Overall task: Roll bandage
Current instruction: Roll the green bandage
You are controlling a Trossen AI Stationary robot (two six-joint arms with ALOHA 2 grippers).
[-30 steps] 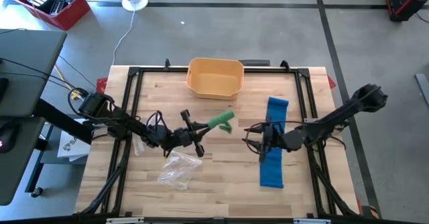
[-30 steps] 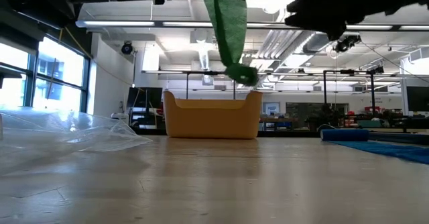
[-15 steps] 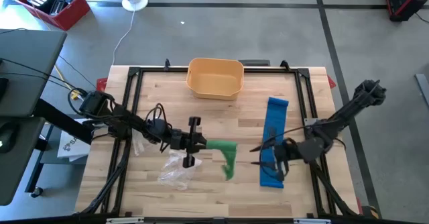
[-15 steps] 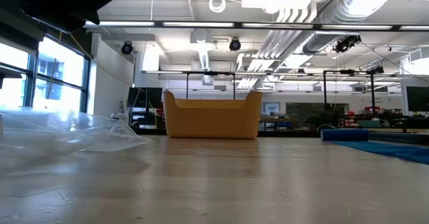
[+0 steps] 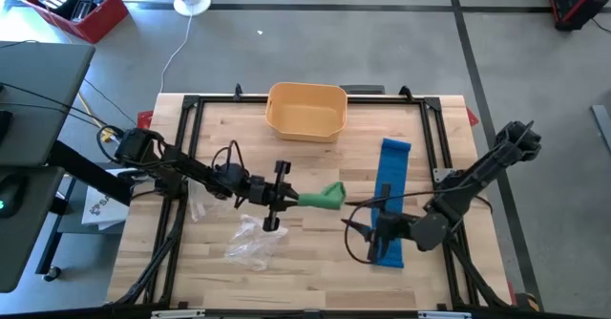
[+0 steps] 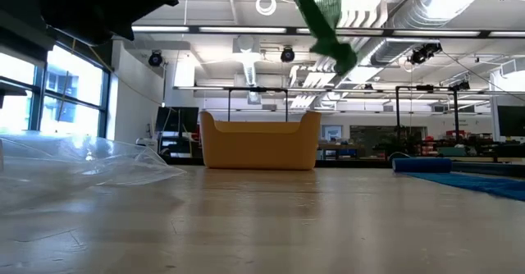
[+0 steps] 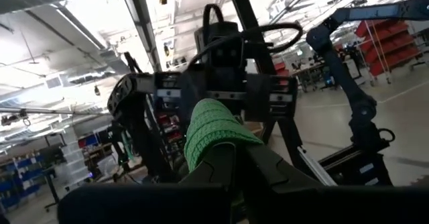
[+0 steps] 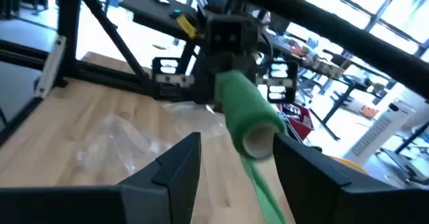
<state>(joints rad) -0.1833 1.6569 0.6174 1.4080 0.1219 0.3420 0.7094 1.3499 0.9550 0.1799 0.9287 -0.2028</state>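
Note:
A green bandage, rolled up with a loose tail, is held above the table's middle by my left gripper, which is shut on it. In the low view it shows as a green strip high above the tabletop. My right gripper stands open to the right of the roll and nearer the table's near edge, pointing left, with nothing between its fingers. A blue bandage lies flat and unrolled on the table's right part, under the right arm. My left gripper pinches one end of the green roll between its two fingers. The fingers come about level from the table's left, along the roll. The roll sticks out past the fingertips toward the right, clear of the table, with its tail hanging below its free end.
A yellow bin stands at the far middle. A crumpled clear plastic bag lies near the front left, under the left arm. Bare wood shows at the table's middle.
My left gripper has swung from pointing at the far right round to pointing right and has rolled, and the green roll and its tail have turned with it. My right gripper, still open, has moved toward the near edge and risen.

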